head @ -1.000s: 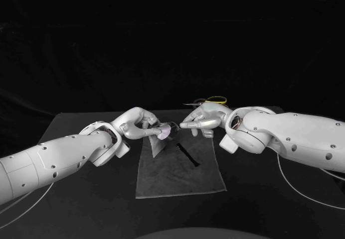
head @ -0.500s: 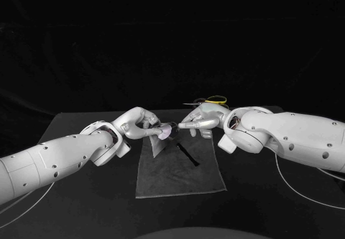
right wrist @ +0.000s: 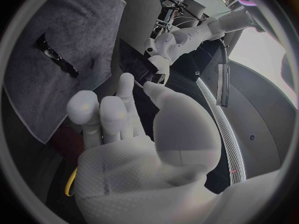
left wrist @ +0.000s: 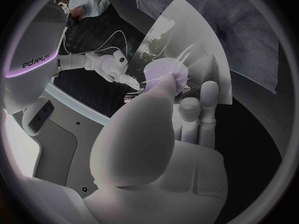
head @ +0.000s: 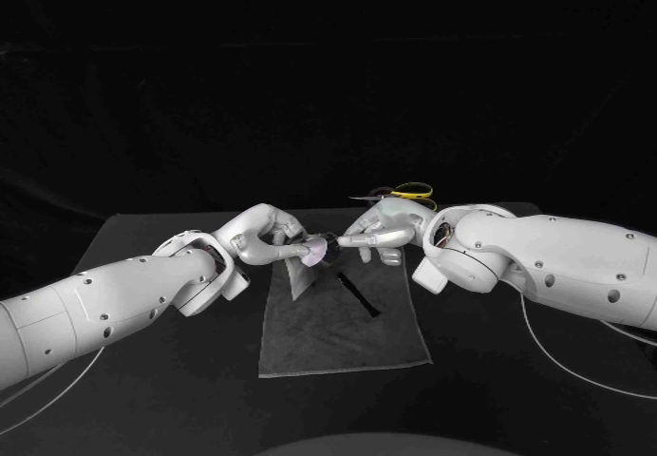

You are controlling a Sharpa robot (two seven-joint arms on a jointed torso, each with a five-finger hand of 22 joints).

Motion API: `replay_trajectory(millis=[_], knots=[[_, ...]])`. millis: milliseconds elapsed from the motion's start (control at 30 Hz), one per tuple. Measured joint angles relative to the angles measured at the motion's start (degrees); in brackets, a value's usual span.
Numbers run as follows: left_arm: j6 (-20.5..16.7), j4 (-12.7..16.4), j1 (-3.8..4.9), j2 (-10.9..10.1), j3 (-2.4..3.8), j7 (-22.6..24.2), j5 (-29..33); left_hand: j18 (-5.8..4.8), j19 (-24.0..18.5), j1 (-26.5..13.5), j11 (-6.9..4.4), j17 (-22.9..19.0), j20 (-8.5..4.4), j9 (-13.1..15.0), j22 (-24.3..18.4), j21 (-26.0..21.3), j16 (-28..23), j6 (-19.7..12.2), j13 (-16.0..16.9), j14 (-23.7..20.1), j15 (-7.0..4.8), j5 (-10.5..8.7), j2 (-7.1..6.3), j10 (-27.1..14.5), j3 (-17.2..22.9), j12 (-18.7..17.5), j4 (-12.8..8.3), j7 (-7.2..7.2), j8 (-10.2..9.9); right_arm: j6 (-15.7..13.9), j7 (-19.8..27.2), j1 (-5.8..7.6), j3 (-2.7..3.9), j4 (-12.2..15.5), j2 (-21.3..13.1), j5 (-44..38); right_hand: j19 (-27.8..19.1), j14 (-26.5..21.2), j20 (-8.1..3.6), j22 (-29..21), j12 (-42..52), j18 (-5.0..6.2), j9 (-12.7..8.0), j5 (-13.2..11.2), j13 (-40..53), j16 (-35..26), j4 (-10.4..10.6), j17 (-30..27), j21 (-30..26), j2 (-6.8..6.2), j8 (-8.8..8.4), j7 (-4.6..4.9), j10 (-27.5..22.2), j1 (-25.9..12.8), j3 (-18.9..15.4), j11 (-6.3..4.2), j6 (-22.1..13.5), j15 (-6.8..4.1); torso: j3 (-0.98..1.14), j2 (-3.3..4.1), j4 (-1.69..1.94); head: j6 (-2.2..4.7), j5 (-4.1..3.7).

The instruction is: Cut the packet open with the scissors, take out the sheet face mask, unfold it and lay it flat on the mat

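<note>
Head view: left hand (head: 264, 237) left of frame centre, clamped on the packet (head: 303, 264), thumb on the face with the pale round print, other fingers behind it. Packet held upright and tilted, lower corner hanging over the upper part of the grey mat (head: 343, 332). Right hand (head: 380, 231) just right of centre, fingertips reaching left to the packet's top edge and touching or nearly touching it; cannot tell whether anything is pinched. Scissors (head: 406, 193) with yellow handles lying on the black table (head: 164, 380) behind the right hand, not held. Thin black strip (head: 359, 293) lying diagonally on the upper half of the mat, apart from both hands. Left wrist view: left hand (left wrist: 156, 149) with the thumb pressed flat on the round print of the packet (left wrist: 193, 50), fingers (left wrist: 206, 104) straight and close together against the packet's far side, so a firm pinch. Right hand (left wrist: 112, 67) beyond, one extended fingertip meeting the packet's edge beside the print. Mat (left wrist: 249, 30) behind the packet. Right wrist view: right hand (right wrist: 143, 149) with fingers (right wrist: 115, 114) held side by side, thumb tip drawn close to the foremost fingertip with a narrow gap; contents of that gap not readable, so grip state unclear. Left hand (right wrist: 165, 45) just past those fingertips. Mat (right wrist: 62, 84) with the black strip (right wrist: 56, 57) lying on it.
</note>
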Motion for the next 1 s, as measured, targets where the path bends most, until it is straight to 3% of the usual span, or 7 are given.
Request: replay_trajectory(millis=[167, 467, 1000], knots=[[0.0, 0.0, 0.0, -0.03, -0.01, -0.08, -0.03, -0.01, 0.0, 0.0, 0.01, -0.01, 0.0, 0.0, 0.0, 0.0, 0.0, -0.04, 0.0, 0.0, 0.0, 0.0, -0.01, -0.01, 0.0, 0.0, 0.0, -0.03, -0.07, 0.1, -0.03, -0.02, 0.0, -0.1, 0.05, -0.09, -0.01, 0.23, 0.0, 0.17, 0.0, -0.02, 0.08, -0.07, 0.18, 0.0, -0.5, 0.0, 0.0, 0.97, 0.0, -0.1, -0.15, 1.02, 0.5, -0.15, 0.11, -0.23, 0.01, 0.0, 0.0, 0.02, 0.03], [0.0, 0.0, -0.02, -0.03, -0.04, -0.33, -0.12, -0.01, 0.0, -0.01, -0.12, -0.02, 0.0, -0.03, -0.01, 0.0, 0.0, -0.1, -0.03, 0.01, 0.01, 0.0, -0.01, 0.12, -0.02, -0.01, 0.01, -0.1, 0.13, 0.19, -0.03, -0.02, 0.0, -0.14, 0.25, -0.53, 0.18, 0.24, -0.19, 0.44, 0.0, -0.29, 0.23, -2.36, 0.31, -0.02, -2.69, 0.0, 0.0, 2.35, 0.25, -0.27, -0.2, 4.67, 3.2, -0.21, 0.67, -0.23, 0.05, 0.0, -0.03, 0.04, -0.03], [0.06, 0.04, -0.04, 0.13, -0.06, -1.1, -0.22, -0.03, 0.22, 0.13, -0.14, 0.09, 0.22, 0.04, 0.16, 0.25, 0.0, -0.12, -0.04, 0.11, 0.11, -0.06, -0.18, 0.14, 0.25, -0.22, -0.06, -0.11, 0.13, 0.06, -0.81, -0.01, 0.01, -0.15, 0.73, -3.56, 0.38, 0.23, -0.39, 0.63, -0.01, -0.32, 0.28, -3.83, 0.39, -0.1, -3.4, -0.09, 0.0, 1.23, 0.25, -0.08, 0.01, 4.72, 3.91, -0.41, 0.88, -0.22, 0.02, 0.0, -0.03, -0.04, -0.07]])
